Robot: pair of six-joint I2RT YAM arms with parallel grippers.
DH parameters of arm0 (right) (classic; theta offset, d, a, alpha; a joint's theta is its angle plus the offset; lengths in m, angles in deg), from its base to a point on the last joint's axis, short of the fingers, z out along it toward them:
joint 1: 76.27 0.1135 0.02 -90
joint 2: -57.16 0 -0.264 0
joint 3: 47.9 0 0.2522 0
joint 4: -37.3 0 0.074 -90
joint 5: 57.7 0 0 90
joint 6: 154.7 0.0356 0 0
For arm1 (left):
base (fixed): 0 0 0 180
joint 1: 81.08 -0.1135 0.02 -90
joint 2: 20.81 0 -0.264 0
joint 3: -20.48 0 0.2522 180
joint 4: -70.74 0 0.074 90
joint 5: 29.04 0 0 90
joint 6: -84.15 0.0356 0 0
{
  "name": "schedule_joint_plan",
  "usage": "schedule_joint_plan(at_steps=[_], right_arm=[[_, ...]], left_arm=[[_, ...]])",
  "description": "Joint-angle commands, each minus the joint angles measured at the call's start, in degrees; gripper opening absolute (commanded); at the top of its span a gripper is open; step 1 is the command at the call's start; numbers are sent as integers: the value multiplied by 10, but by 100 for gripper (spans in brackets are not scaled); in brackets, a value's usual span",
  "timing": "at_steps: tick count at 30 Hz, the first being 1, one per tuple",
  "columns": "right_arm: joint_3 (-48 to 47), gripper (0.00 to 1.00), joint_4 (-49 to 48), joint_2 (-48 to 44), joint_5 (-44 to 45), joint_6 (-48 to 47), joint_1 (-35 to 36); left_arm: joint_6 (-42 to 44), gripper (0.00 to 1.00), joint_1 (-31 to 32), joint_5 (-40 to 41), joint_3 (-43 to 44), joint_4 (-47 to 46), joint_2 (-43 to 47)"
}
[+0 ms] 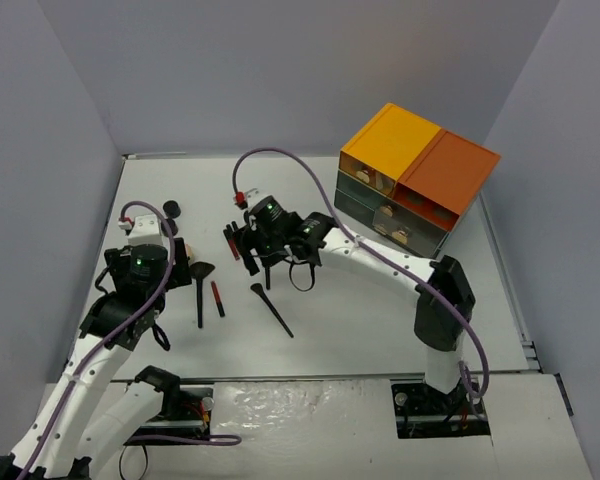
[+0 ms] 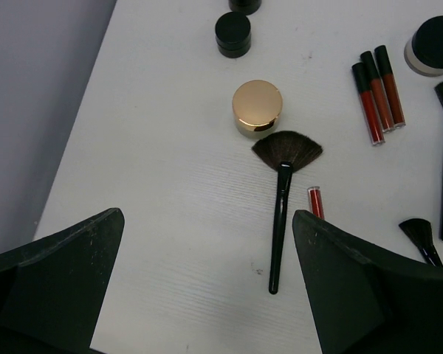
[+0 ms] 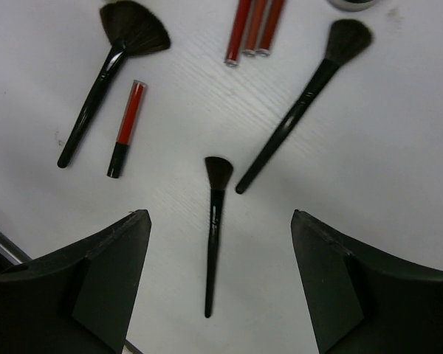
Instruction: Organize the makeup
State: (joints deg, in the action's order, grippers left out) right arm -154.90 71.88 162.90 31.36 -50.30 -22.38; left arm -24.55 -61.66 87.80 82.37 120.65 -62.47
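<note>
The right jaws are hanging apart and empty straight over the small brush (image 3: 214,236), which is lying flat on the bench (image 1: 380,320), left of the middle and nearer the near edge. Its handle is thin, so the likeliest trouble is a crooked descent. One tip would be pushing the handle sideways instead of both trapping it, and the brush would be rolling or spinning out. Too low, the tips would be scraping the bench; too high, they would be closing on nothing. The long brush (image 3: 295,122) is lying with its handle end just beside the small one's bristles, so a wide approach could be knocking it.

The left jaws are standing wide and empty above the fan brush (image 2: 280,214), toward the left edge. The gold compact (image 2: 257,107) is sitting against or just beside its bristles; I cannot tell which. A single red stick (image 2: 315,201) is lying just beside the handle, so a grab there could be catching the stick or nudging the compact.

Three red sticks (image 2: 378,92) and a black jar (image 2: 232,33) are lying farther back. The drawer box (image 1: 420,175) is sitting at the far right corner, well apart, which is making a long carry for a weakly pinched handle.
</note>
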Motion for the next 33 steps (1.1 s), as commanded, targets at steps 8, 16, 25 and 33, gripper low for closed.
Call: schedule_joint_plan(at_steps=[8,16,25,33], right_arm=[[-31,66,-175,148,55,47,124],[-63,52,-201,229,113,52,143],[-58,25,-219,268,160,62,143],[-13,0,-217,176,192,55,135]], left_arm=[[-45,97,-4,87,114,165,121],[-49,97,-4,83,154,190,132],[-48,97,-4,65,151,182,113],[-48,97,-4,49,137,150,97]])
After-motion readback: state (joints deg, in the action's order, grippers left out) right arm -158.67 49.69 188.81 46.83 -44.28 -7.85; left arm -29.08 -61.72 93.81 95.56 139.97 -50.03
